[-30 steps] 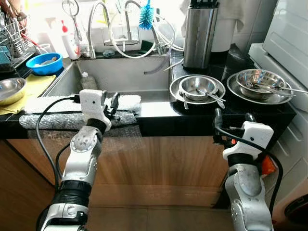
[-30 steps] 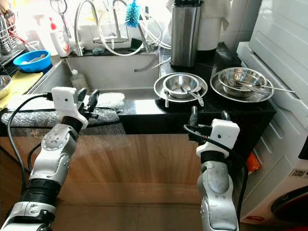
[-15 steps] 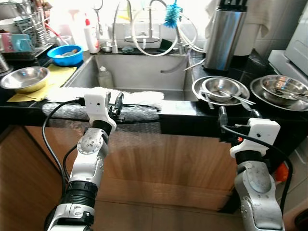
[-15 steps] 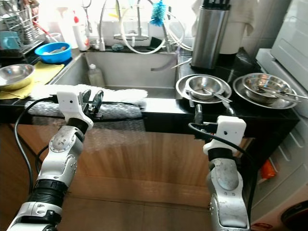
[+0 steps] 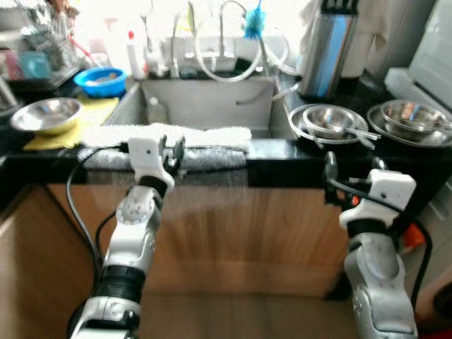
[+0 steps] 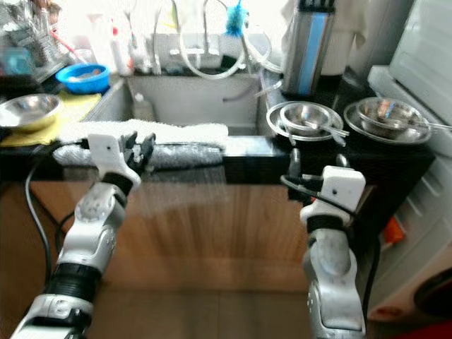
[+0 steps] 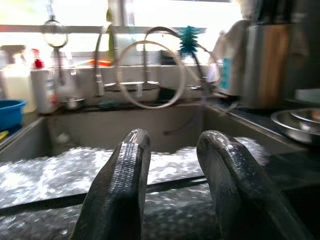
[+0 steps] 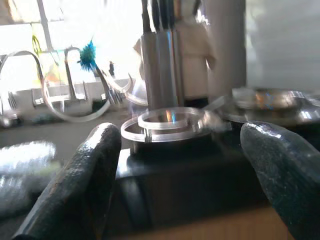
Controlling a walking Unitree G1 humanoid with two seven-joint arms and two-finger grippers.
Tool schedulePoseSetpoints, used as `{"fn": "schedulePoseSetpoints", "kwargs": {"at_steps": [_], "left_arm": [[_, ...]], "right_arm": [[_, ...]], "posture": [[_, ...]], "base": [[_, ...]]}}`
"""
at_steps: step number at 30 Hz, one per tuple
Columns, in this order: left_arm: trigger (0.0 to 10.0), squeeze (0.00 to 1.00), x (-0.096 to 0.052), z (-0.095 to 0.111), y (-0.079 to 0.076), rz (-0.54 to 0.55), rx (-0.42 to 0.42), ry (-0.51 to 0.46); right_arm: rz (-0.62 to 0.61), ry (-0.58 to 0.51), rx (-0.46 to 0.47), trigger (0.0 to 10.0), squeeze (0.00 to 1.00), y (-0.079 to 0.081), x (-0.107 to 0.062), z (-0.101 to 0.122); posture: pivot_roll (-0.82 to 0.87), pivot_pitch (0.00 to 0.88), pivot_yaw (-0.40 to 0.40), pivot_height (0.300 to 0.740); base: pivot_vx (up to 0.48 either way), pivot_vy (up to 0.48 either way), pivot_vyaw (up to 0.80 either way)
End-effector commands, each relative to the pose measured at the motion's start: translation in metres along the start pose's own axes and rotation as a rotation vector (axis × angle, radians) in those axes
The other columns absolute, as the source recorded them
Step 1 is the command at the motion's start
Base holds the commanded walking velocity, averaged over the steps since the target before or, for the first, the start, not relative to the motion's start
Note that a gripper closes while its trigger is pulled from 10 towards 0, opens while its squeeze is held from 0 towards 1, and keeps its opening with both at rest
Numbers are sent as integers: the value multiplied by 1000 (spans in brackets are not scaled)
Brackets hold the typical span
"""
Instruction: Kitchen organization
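The left gripper (image 5: 171, 151) hangs at the front edge of the black tabletop (image 5: 282, 150), its jaws slightly apart and empty, just before the white bubble-wrap sheet (image 5: 176, 134) draped over the sink's front rim. The right gripper (image 5: 351, 172) hangs above the tabletop edge, jaws wide apart and holding nothing. Its wrist view looks at the stacked steel bowls on a round steel plate (image 8: 165, 122) and the steel knife holder (image 8: 160, 72); the left wrist view faces the steel sink (image 7: 115, 127).

Bright window light falls over a black counter (image 5: 282, 152) with wooden cabinet fronts (image 5: 247, 233) below.
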State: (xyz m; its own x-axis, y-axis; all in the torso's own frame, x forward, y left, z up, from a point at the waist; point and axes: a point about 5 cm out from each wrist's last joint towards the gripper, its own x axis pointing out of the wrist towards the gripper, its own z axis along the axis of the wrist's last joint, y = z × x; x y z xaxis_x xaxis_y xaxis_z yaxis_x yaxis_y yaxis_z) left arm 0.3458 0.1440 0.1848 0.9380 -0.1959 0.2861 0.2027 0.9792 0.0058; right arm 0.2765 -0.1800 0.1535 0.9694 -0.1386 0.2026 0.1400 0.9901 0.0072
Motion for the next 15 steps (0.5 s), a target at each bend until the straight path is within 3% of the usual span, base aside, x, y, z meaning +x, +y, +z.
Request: {"fn": "schedulePoseSetpoints", "kwargs": {"at_steps": [1, 7, 15], "left_arm": [[10000, 0, 4, 5, -4, -25, 28, -3], [10000, 0, 7, 16, -8, -51, 38, -37], [10000, 0, 8, 18, -6, -39, 40, -40]], "right_arm": [[-3, -10, 6, 10000, 0, 0, 1, 2], [-4, -3, 19, 10000, 0, 4, -1, 0], [4, -8, 14, 10000, 0, 5, -2, 0]], "posture": [[-182, 0, 47, 740], [-174, 0, 54, 740], [-175, 0, 56, 740]], "base": [[0, 0, 0], [0, 0, 0], [321, 0, 0]]}}
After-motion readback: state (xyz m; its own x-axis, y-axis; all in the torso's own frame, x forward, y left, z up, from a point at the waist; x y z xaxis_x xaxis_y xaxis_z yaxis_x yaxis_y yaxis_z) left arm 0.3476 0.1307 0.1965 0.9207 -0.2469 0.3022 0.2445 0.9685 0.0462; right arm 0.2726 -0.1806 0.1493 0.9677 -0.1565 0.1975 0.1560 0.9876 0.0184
